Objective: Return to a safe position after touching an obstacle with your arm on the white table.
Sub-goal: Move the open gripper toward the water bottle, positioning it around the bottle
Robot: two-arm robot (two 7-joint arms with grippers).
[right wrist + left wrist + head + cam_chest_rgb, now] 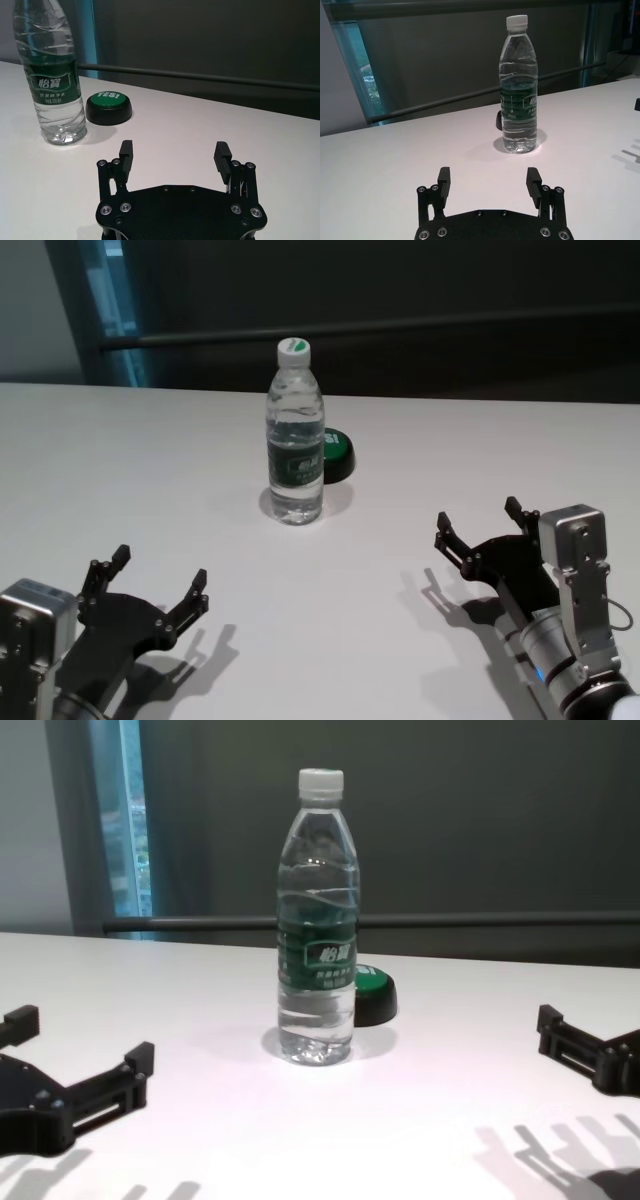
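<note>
The obstacle (pixel 295 435), a tall clear water bottle with a white cap and dark green label, stands upright near the middle of the white table (pixel 120 470). The same obstacle (pixel 518 85) (pixel 52 80) (pixel 318 920) appears in every view. My left gripper (pixel 160 580) hovers open at the near left, well short of the bottle, with nothing between its fingers (pixel 444 182). My right gripper (pixel 478 520) is open at the near right, apart from the bottle, and also empty. Both grippers (pixel 488 180) (pixel 174 152) point toward the far edge.
A round black button with a green top (pixel 335 453) (pixel 109 106) sits just behind and right of the bottle, close to it. A dark wall with a horizontal rail (pixel 400 332) runs behind the table's far edge.
</note>
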